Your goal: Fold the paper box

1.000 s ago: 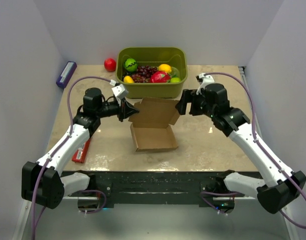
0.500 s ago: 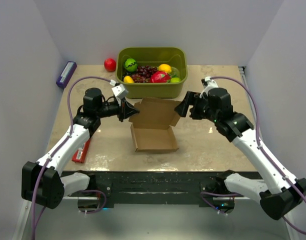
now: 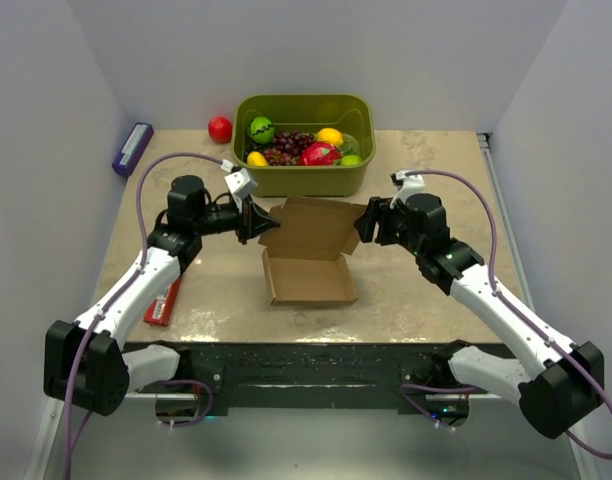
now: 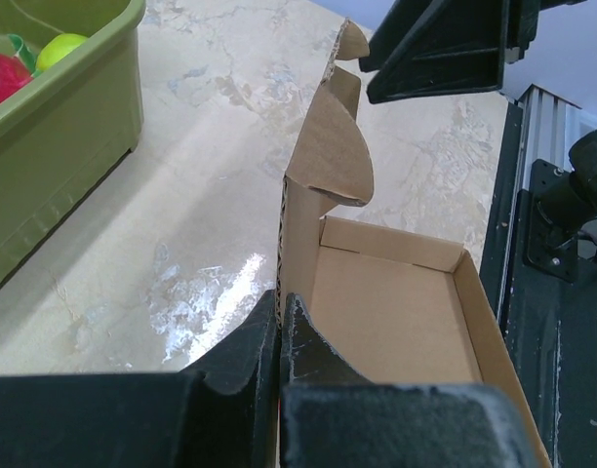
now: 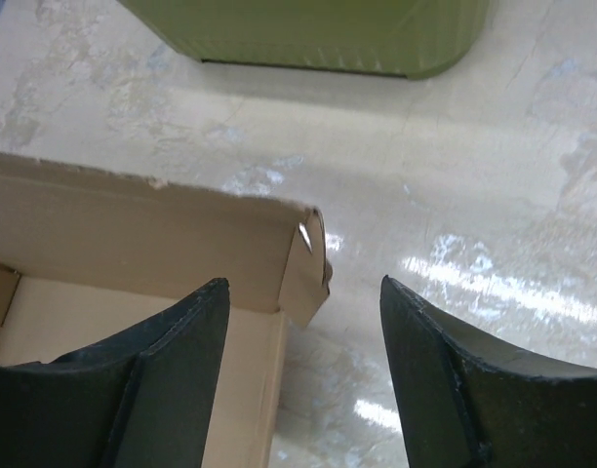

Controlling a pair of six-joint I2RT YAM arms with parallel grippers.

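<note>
Left gripper (image 3: 256, 222): jaws clamped on the left flap edge of the plain brown thin-cardboard paper box (image 3: 308, 262), at the box's 10 o'clock. Right gripper (image 5: 303, 285): jaws apart, straddling the lid's corner tab at 2 o'clock, no contact visible. Box sits open mid-table, olive-green plastic tub (image 3: 304, 178) at its 12 o'clock.

paper box (image 3: 308, 258) | brown, unprinted | tray open upward (lid flap raised) | table (image 3: 411, 290) centre
</note>
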